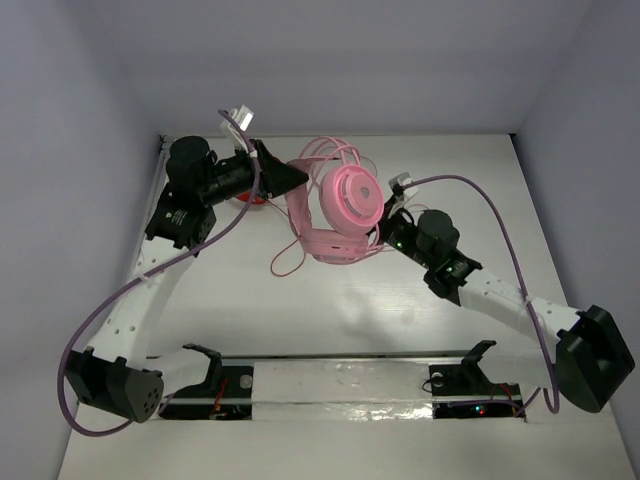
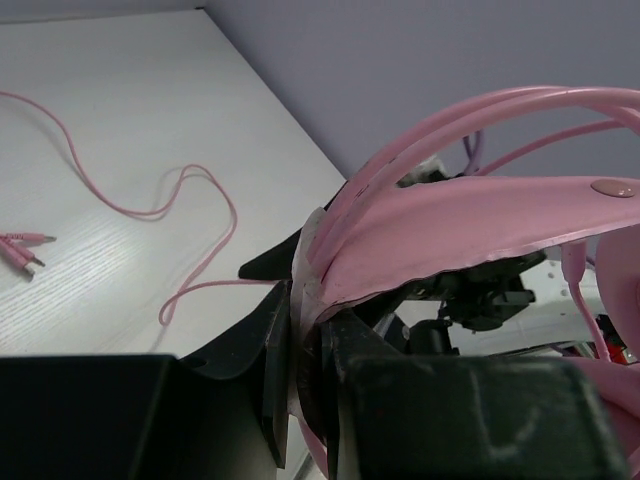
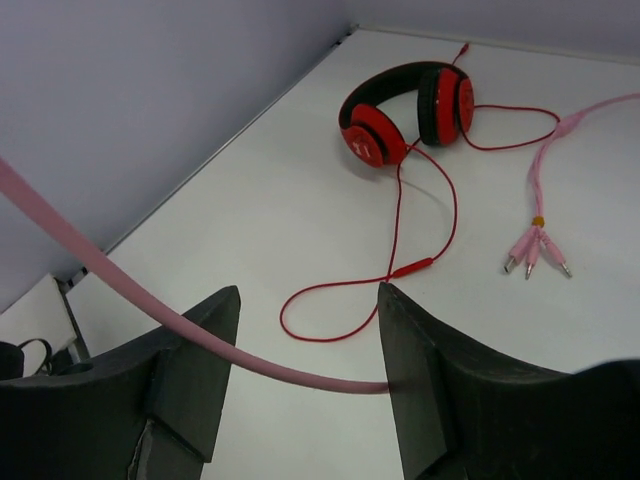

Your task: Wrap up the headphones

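We look down from high above and behind both arm bases onto the whole flat white table (image 1: 330, 320), from well back. Our left wrist view sits right behind the left gripper (image 2: 308, 330) and faces across the table toward the plain grey wall (image 2: 450, 60). It is pressed close to the large pale-pink over-ear headphones (image 2: 480, 220), which the top view shares. Our right wrist view peers past the right gripper (image 3: 305, 330), slanting down over the table. Both wrist views share the thin pink cable's plug end (image 3: 535, 250).
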